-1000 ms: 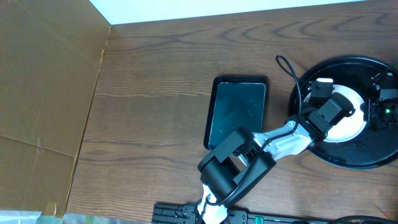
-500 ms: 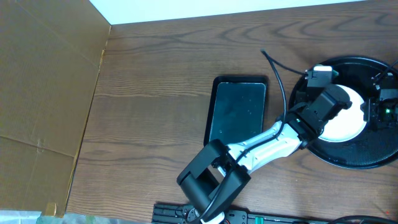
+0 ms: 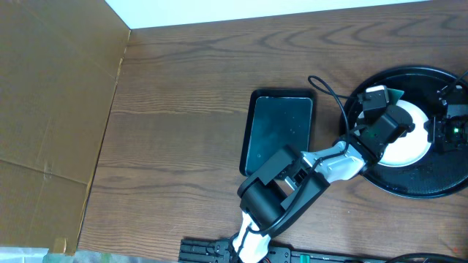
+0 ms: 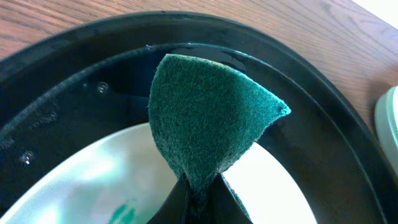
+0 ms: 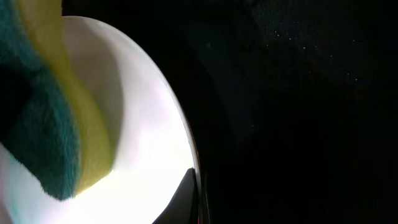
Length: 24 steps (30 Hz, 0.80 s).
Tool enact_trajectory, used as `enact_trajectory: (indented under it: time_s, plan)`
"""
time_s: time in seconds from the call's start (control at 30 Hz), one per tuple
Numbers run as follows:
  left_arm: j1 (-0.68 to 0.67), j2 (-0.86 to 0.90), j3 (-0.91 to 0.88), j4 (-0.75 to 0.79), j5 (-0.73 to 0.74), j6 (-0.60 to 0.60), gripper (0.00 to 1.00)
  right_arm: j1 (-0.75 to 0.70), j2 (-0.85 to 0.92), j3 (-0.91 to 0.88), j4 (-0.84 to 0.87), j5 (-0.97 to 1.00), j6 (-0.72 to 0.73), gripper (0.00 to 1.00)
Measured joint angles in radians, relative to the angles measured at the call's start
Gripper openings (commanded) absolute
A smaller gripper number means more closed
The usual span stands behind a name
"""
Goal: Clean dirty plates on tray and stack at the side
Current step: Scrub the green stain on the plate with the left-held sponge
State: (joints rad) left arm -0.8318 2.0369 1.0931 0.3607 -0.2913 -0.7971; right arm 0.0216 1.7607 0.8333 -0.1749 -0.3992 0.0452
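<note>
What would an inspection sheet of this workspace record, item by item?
Surface: wooden table, wood grain visible.
Job's things: one white plate seen inside the round black tray; teal smear on it.
Clutter: rectangular black tray, nothing seen in it.
End effectors: left end effector shut on green sponge above the plate; right end effector at the plate's rim, grip unclear.
Cables: black cable looping over the table beside the round tray.
Surroundings: cardboard panel at left.
</note>
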Motion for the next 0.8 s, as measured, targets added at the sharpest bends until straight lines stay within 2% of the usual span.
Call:
enact_trajectory:
  time_s: [0.1,0.3,0.47,0.63,0.8]
  plan:
    - [0.018,0.002,0.0,-0.008,0.007,0.058,0.07,0.0,0.0,0.0,0.0,0.0,0.0,0.01]
    - [0.057,0.0,0.004,-0.046,0.023,0.271,0.07,0.0,0.0,0.0,0.001,0.0,0.0,0.01]
    - [0.058,-0.005,0.008,-0.074,-0.035,0.406,0.07,0.0,0.0,0.0,0.002,-0.001,0.0,0.01]
    - [0.061,-0.032,0.008,-0.111,-0.09,0.5,0.07,0.0,0.0,0.0,0.003,-0.005,0.0,0.01]
    - [0.07,-0.106,0.006,-0.126,-0.137,0.544,0.07,0.0,0.0,0.0,0.003,-0.005,0.0,0.01]
